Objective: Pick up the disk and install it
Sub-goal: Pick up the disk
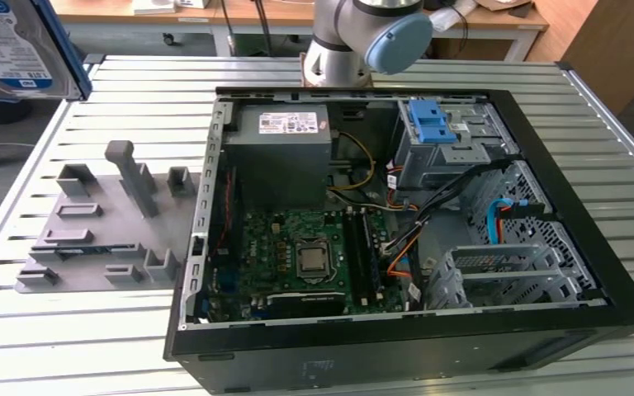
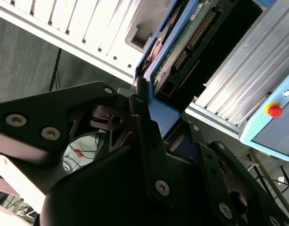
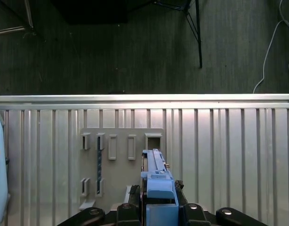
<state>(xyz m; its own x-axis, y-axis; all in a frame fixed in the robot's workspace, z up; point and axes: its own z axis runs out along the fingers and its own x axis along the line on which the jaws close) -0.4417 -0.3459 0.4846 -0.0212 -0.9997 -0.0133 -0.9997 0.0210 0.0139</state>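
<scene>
The disk (image 1: 14, 45) hangs high at the exterior view's far left, above the table edge, its white-and-blue label facing the camera. In the second wrist view my gripper (image 2: 158, 123) is shut on the disk's blue carrier frame (image 2: 164, 113), and the disk's green circuit board (image 2: 189, 40) shows beyond it. In the first wrist view the disk (image 3: 156, 176) appears edge-on between the black fingers (image 3: 128, 209), over the grey fixture plate (image 3: 118, 150). The open computer case (image 1: 537, 148) lies to the exterior view's right, with its grey drive bay (image 1: 449, 148) at the back.
A blue latch piece (image 1: 432, 124) sits atop the drive bay. The grey fixture plate (image 1: 96, 223) with upright holders lies on the slatted metal table (image 1: 130, 74). The arm's base (image 1: 345, 41) stands behind the case. A pendant with a red button (image 2: 275, 111) is nearby.
</scene>
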